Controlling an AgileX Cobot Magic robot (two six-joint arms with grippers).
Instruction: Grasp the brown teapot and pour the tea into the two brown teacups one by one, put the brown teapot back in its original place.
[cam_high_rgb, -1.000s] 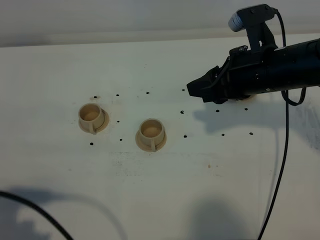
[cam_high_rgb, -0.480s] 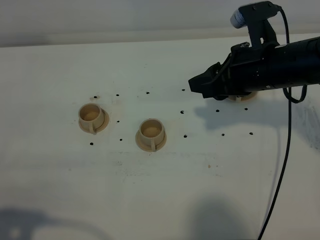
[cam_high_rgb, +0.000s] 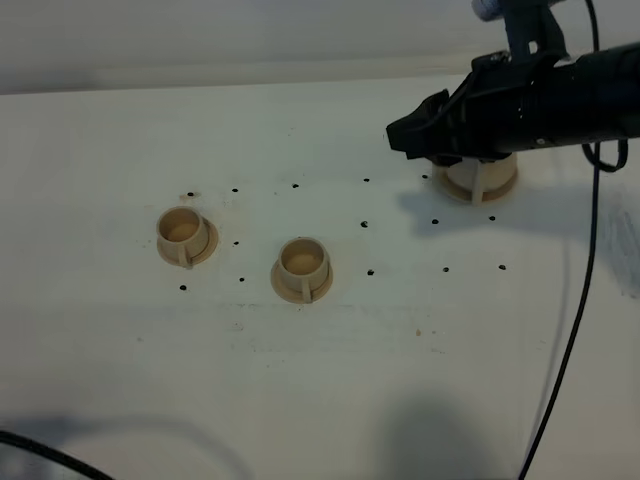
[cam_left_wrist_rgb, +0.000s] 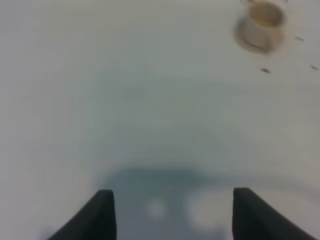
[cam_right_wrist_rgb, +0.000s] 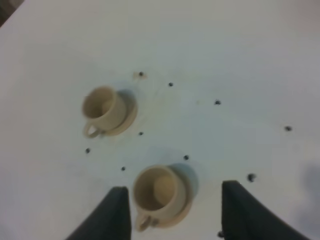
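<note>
- The teapot (cam_high_rgb: 478, 178) stands in the upper right of the high view on its round coaster (cam_high_rgb: 497, 192). Its top is hidden under the right arm (cam_high_rgb: 560, 100), and nothing grips it.
- The right gripper (cam_high_rgb: 402, 136) juts past the teapot toward the middle of the frame. In its wrist view the 2 fingers (cam_right_wrist_rgb: 117, 215) are spread wide with nothing held between them.
- The far-left cup (cam_high_rgb: 183, 234) and the centre cup (cam_high_rgb: 302, 266) sit upright on saucers, well apart from the teapot. They are probably lined up so 1 pour can follow the other.
- The left gripper (cam_left_wrist_rgb: 170, 215) hangs wide and empty over bare table (cam_left_wrist_rgb: 125, 110). It is likely empty because the teapot lies on the other arm's side.
- I cannot tell whether the cups hold tea.
</note>
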